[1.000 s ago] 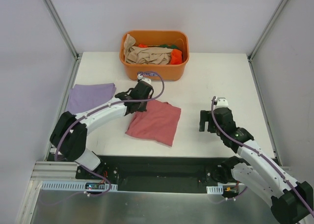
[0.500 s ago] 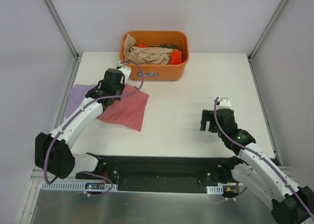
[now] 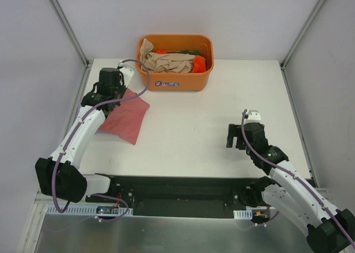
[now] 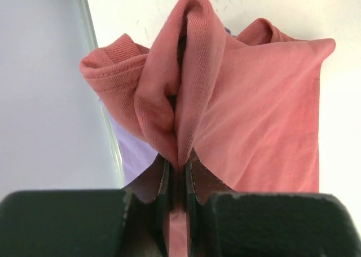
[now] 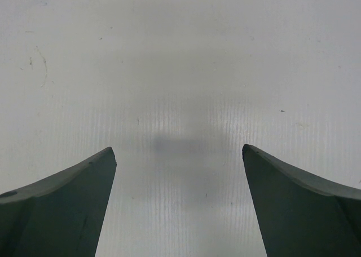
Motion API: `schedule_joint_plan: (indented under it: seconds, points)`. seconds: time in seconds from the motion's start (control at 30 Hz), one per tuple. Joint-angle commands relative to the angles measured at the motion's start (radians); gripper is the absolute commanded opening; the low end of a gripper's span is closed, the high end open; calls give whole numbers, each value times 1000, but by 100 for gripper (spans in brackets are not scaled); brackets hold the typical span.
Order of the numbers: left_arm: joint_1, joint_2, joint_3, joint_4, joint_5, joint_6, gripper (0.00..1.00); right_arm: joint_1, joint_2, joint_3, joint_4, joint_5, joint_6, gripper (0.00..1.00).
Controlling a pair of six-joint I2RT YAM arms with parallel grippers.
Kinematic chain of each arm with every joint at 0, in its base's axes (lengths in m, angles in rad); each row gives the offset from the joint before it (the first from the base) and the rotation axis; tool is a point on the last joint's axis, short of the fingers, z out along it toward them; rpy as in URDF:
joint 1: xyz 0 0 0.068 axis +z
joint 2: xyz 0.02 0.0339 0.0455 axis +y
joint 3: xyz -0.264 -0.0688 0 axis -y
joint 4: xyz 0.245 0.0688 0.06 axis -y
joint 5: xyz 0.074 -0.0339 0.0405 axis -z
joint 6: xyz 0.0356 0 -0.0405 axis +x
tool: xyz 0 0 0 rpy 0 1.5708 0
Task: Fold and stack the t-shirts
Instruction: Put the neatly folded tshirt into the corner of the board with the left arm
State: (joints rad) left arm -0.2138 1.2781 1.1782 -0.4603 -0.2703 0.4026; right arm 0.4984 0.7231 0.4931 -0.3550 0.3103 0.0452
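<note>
Where the white table (image 3: 222, 97) fills the centre of the top view, a smooth matte surface w/ a few faint scuffs is seen, enclosed by plain pale walls and slanting metal frame posts (image 3: 66, 25) at upper left and upper right. A rigid, glossy orange tub (image 3: 183, 82) w/ rounded corners is set at the top centre of the table; crumpled beige cloth (image 3: 166, 61) is heaped in it, w/ bits of orange cloth (image 3: 201, 62) and green cloth (image 3: 192, 52) at its right side. The dusty rose-red t-shirt (image 3: 125, 120), soft fine-ribbed knit folded to a rough rectangle, is held up over the left side of the table. In the left wrist view a bunched ridge of it is pinched by the left gripper (image 4: 177, 175), fingers nearly closed w/ only cloth between them. A strip of the pale lavender t-shirt (image 4: 135, 153) is seen beneath the red one, at centre left of that view. The right gripper (image 5: 177, 150) is held over bare table at the right of the top view, its dark wedge-shaped fingers spread wide w/ nothing between them.
</note>
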Motion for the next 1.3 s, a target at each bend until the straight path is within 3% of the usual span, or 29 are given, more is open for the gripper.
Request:
schedule_joint_plan:
  seconds: [0.0,0.63,0.87,1.0,1.27]
  points:
    - [16,-14,90,-11,-58,50,0,-8,6,9,22,21,18,96]
    - [19,-49,242,-106,-52,-1,0,-11,-5,-2,24,21,27,96]
    - [25,-48,232,-109,-41,4,0,-11,-22,-8,24,27,31,96]
    - [40,4,222,-109,-121,7,0,-9,-24,-8,25,30,33,96]
    - [174,125,238,-94,35,45,0,-9,-27,-10,24,35,36,96]
